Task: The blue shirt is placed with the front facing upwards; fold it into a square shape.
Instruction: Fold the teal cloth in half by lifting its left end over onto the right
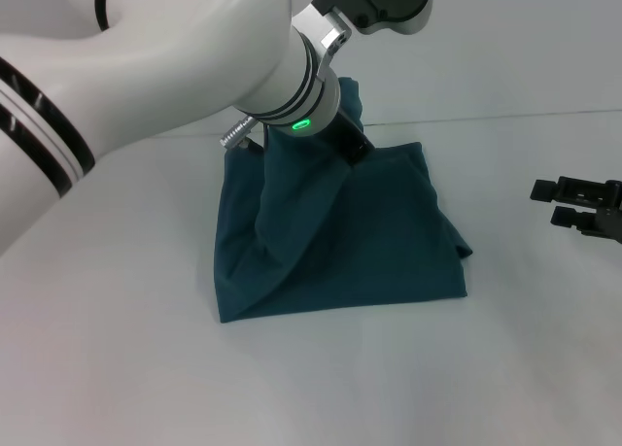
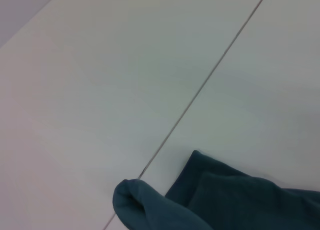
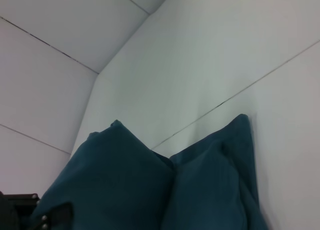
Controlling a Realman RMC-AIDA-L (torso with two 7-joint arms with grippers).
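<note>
Your blue shirt (image 1: 369, 242) lies on the white tabletop (image 1: 117, 368), already reduced to a rough, several-layered rectangle near the middle of the head view. No lettering or collar shows, so the front is folded inside. One portion of the cloth is pulled up off the pile into a peaked ridge that rises from the near-left corner toward the far edge, where it disappears under the left arm's wrist.

The left tool (image 1: 355, 150) sits at the top of that ridge, at the far side of the shirt. The taut, tented fabric suggests it is holding a fold of the shirt, and the fingers are nearly closed on it. The left wrist view shows mostly bare tabletop, with a rolled lip of cloth (image 2: 145, 205) and a flatter layer at the bottom.

The right tool (image 1: 580, 205) is parked well apart at the right edge of the tabletop, touching nothing; its fingers look parted by a wide gap.

You appear to be partway through a late fold, with a lifted edge being carried across the pile. The next move calls for taking that raised layer over the flat part and laying it so its edge meets the opposite edge. Lower it before letting go, or the ridge will likely slump into a crease and spoil the square.
</note>
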